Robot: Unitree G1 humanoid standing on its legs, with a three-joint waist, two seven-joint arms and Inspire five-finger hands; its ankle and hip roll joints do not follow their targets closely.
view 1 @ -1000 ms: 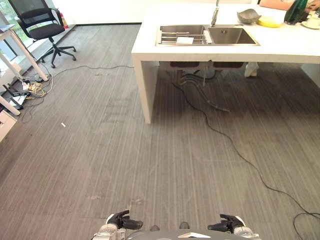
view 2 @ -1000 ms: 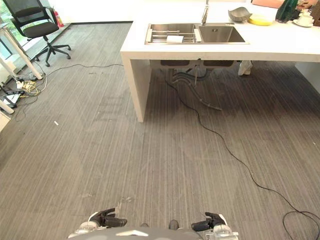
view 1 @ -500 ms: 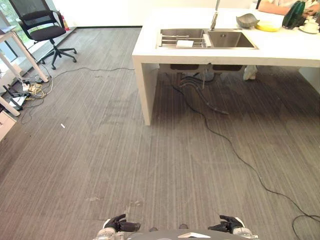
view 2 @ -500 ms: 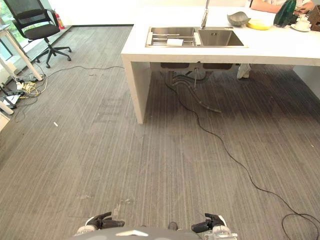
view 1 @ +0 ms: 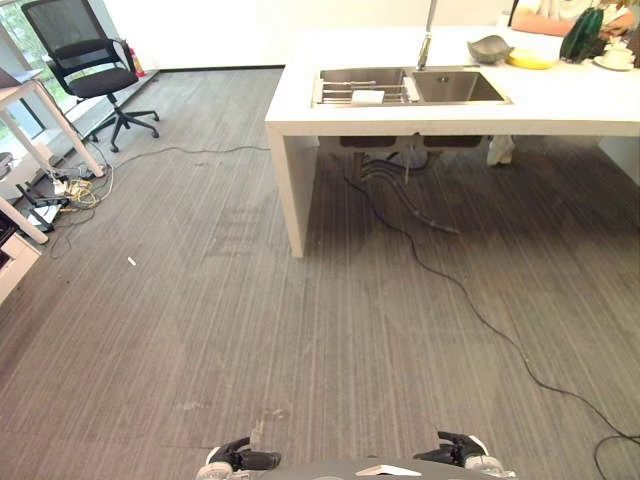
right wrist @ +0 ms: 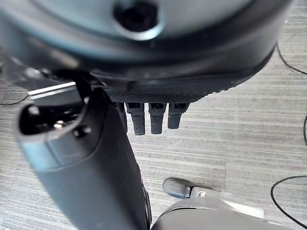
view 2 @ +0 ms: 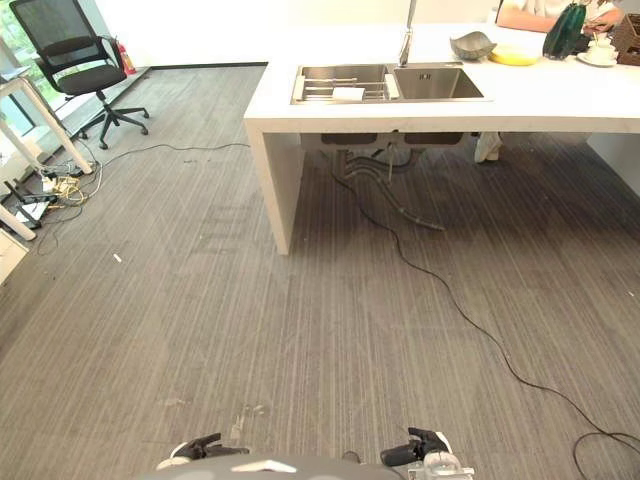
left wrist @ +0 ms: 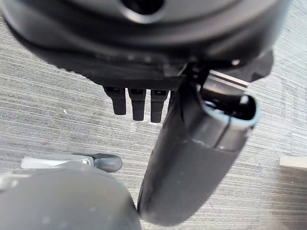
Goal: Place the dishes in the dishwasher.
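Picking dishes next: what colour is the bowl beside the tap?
Grey bowl, clearest in the right eye view.

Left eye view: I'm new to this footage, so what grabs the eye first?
A white counter with a steel double sink stands ahead on the right, a grey bowl and yellow dish behind it. A black office chair sits far left; both hands hang low, holding nothing.

You're looking along the right hand (right wrist: 144, 72): its dark fingers (right wrist: 156, 117) hang straight down in a short row, holding nothing, with the thumb (right wrist: 81, 163) reaching out beside them. Past them lies grey striped carpet floor (right wrist: 249, 129).
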